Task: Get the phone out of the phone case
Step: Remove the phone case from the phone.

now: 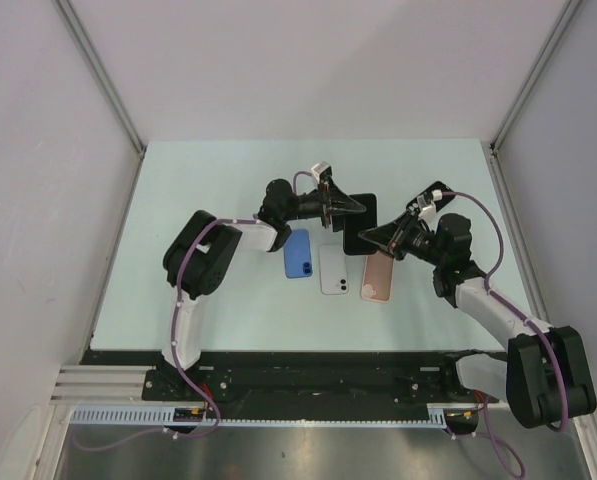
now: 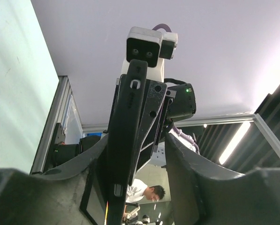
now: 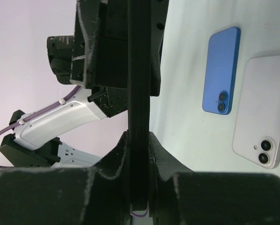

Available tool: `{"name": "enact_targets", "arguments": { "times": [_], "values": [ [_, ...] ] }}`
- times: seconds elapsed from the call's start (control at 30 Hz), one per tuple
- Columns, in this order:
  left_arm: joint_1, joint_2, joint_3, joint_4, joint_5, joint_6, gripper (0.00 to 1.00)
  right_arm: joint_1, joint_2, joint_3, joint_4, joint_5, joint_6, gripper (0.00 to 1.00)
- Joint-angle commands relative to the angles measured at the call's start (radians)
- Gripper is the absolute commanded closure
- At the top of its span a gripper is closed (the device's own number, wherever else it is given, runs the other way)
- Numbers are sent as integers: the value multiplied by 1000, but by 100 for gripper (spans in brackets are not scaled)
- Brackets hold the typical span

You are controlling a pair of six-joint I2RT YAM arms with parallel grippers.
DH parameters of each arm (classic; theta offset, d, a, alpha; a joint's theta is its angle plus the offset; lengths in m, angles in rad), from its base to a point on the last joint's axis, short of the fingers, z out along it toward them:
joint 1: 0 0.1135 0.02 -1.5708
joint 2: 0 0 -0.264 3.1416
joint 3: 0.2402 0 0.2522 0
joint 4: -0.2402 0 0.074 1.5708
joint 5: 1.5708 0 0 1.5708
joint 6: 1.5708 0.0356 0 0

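A black phone in its phone case [image 1: 359, 222] hangs above the table between my two arms. I cannot tell phone from case at this angle. My right gripper [image 1: 370, 240] is shut on its lower edge; in the right wrist view the slab [image 3: 139, 70] stands edge-on, pinched between both fingers of that gripper [image 3: 139, 140]. My left gripper [image 1: 353, 205] is at the opposite edge. In the left wrist view the slab [image 2: 125, 136] rests against one finger, with a clear gap to the other, so the left gripper [image 2: 132, 154] is open.
Four phones lie on the table below: a blue phone [image 1: 298, 254] [image 3: 221, 70], a white phone [image 1: 334, 270] [image 3: 261, 110], a pink phone [image 1: 377, 278] and a black phone. Grey walls enclose the table on three sides.
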Motion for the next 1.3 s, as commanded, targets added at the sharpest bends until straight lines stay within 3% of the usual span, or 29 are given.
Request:
{"name": "enact_targets", "arguments": {
  "times": [0.0,0.07,0.17,0.27,0.3,0.33,0.37,0.47,0.5,0.8,1.2,1.27],
  "values": [
    [-9,-61,15,66,-11,-29,52,33,27,6,125,3,9,100],
    [-12,-55,17,78,-18,-35,55,47,49,9,149,-3,20,100],
    [-14,-48,15,104,-27,-56,67,60,66,11,157,-3,23,100],
    [-14,-41,12,119,-26,-79,83,60,70,11,131,3,5,100],
    [-14,-40,12,121,-26,-81,96,58,60,14,119,10,-3,100],
    [-14,-41,11,131,-27,-86,100,60,56,20,73,11,-32,100],
    [-12,-41,6,145,-27,-102,100,55,48,28,35,16,-54,95],
    [2,-43,-6,228,-35,-150,100,26,-13,62,-136,40,-135,60],
    [8,-48,-11,237,-38,-155,100,15,-33,63,-165,52,-144,57],
    [32,-98,-52,259,-95,-164,100,-14,-144,62,-257,69,-152,66],
    [37,-135,-89,237,-133,-141,100,32,-153,28,-73,11,-26,74],
    [40,-156,-83,140,-123,-68,100,35,-164,5,-49,10,12,77]
  ]
}}
